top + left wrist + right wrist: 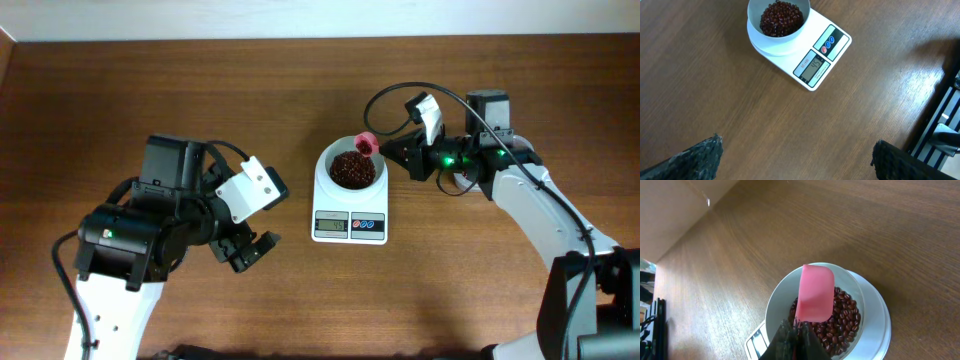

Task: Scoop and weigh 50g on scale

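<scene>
The scale (348, 215) stands near the middle of the brown wooden surface (200, 90). Its grey display (331, 225) and its blue and red buttons (369, 225) face the near edge. Its round white bowl (324, 170) carries a heap of red beans (352, 170).

The right tool (385, 150) reaches in from the right, just beside the bowl's far right rim, with its fingers pointing left toward the scale. It is clenched on the handle of a pink scoop (367, 143). In the overhead view the scoop hangs over that same rim of the bowl. In the right wrist view its smooth pink back faces the camera, tilted over the beans, with the dark fingers (790, 340) pinched together at its lower end. Whether the scoop touches the beans cannot be told.

The left tool (250, 250) is to the left of the scale and a little nearer the front edge, well apart from it. Its jaws are released wide and grasp nothing. In the left wrist view its two dark fingers show only at the bottom corners, with bare wood between them. There the scale lies ahead in the upper middle of the view, the bowl beyond the display.
</scene>
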Controlling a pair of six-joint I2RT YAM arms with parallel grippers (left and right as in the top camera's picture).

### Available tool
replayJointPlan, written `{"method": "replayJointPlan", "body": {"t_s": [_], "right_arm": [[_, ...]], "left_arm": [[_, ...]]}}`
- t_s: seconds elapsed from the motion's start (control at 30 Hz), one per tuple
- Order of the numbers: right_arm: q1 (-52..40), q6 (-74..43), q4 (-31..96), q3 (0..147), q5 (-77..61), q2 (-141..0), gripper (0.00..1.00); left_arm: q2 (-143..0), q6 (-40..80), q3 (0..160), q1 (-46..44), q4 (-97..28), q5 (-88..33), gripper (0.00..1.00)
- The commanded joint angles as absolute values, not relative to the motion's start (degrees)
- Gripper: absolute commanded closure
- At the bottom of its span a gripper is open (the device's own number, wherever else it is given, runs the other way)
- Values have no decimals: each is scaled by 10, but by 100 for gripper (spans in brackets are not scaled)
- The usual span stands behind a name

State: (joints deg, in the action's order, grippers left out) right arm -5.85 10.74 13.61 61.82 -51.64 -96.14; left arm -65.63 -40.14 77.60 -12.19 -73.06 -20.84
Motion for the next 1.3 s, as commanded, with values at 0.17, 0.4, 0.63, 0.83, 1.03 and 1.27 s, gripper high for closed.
{"method": "replayJointPlan", "body": {"t_s": [0.17, 0.4, 0.63, 0.83, 1.03, 1.27], "right_arm": [[-62, 108, 141, 623, -519, -965, 96], [-70, 109, 133, 623, -437, -965, 96], [-75, 117, 126, 623, -495, -965, 96], [-75, 117, 126, 623, -495, -965, 96], [-75, 115, 130, 623, -496, -965, 96], [-75, 115, 132, 623, -515, -965, 96]], "left_arm": [[-654, -413, 772, -118, -730, -216, 1], [-654, -413, 772, -118, -730, -216, 1], [-654, -413, 772, -118, -730, -216, 2], [-654, -413, 772, -118, -730, -216, 1], [-654, -413, 772, -118, -730, -216, 1], [-654, -413, 772, -118, -730, -216, 1]]}}
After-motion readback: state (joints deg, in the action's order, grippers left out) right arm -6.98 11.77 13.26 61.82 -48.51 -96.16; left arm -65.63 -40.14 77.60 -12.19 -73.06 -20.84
